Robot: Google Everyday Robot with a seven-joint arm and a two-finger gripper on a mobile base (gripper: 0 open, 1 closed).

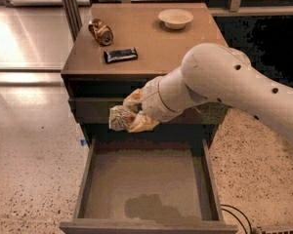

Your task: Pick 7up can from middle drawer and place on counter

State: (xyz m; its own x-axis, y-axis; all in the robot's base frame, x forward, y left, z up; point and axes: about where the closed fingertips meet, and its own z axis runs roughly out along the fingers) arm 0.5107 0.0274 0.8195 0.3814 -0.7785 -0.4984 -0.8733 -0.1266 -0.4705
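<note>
My gripper [129,116] is shut on the 7up can [118,118], a crumpled whitish-silver can lying sideways between the fingers. It hangs in front of the cabinet's upper drawer front, above the back left of the open middle drawer [146,189], whose grey-brown floor is bare. The counter [156,38] is the tan-brown cabinet top, just above and behind the can. My white arm comes in from the right.
On the counter lie a brownish-gold can [101,31] at the back left, a dark wrapped bar [120,55] near the front edge and a pale bowl [175,18] at the back right. A black cable [237,213] lies on the speckled floor at the lower right.
</note>
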